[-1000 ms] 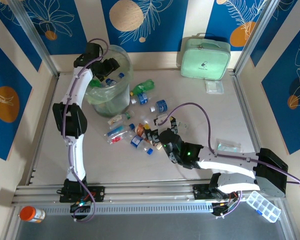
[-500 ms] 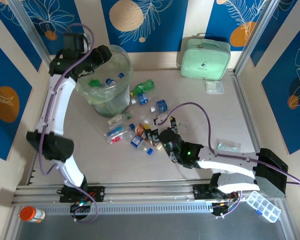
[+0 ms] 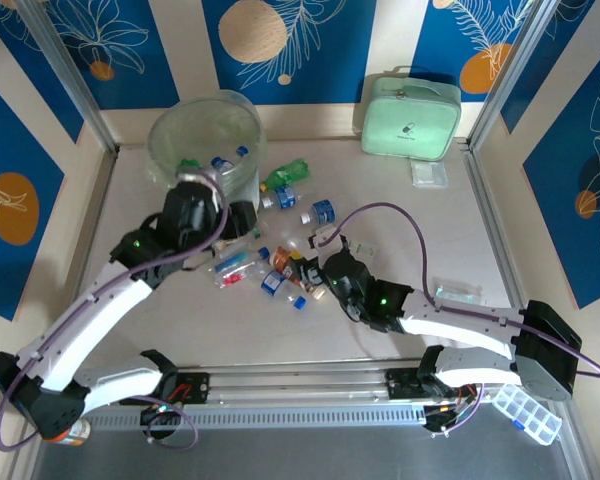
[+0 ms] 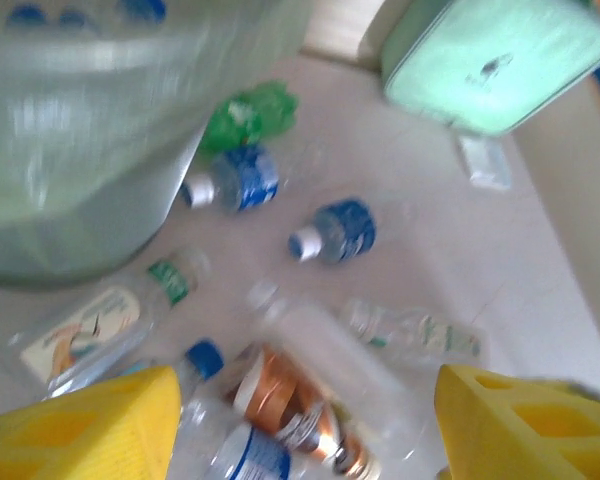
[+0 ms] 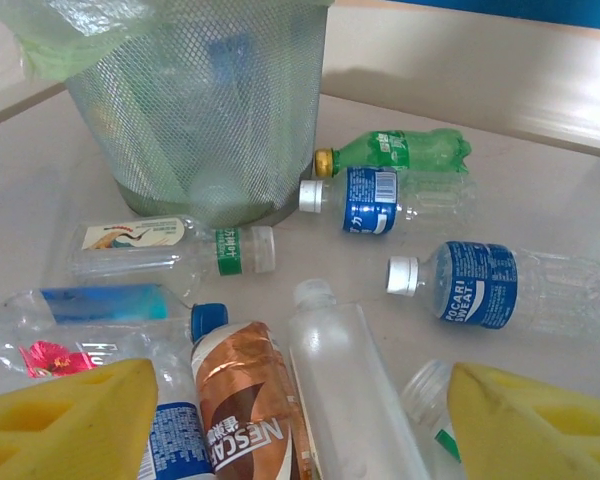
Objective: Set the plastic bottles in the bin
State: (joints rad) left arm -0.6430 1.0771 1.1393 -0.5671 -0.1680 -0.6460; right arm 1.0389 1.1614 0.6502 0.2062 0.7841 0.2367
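Plastic bottles point(image 3: 323, 212) lie loose on the pale table point(image 3: 410, 240), in a cluster from the foot of the bin point(image 3: 195, 125) to the table's middle. The bin stands upright at the far left: a round, see-through mesh bucket lined with a pale green bag, with a few bottles already inside. A mint green zipped case point(image 3: 409, 118) stands against the far wall, well apart from the cluster. The left gripper point(image 4: 305, 410) hangs high in front of the bin, its yellow fingers spread wide and pinching nothing; its wrist view is blurred. The right gripper point(image 5: 302, 400) is at the near edge of the cluster, fingers likewise spread and empty, above a clear unlabelled bottle point(image 5: 345, 390) and a brown-labelled bottle point(image 5: 245, 400) that lie side by side. Further off lie a bottle with a blue Pocari Sweat label point(image 5: 480, 282), a second blue-labelled bottle point(image 5: 380, 200) and a green bottle point(image 5: 400, 150) nearest the wall. A bottle with a pale label point(image 5: 150, 245) rests against the bin's foot. A crushed bottle with a blue label point(image 5: 70, 320) lies left of the brown one. A small clear packet point(image 3: 429, 173) lies near the case.
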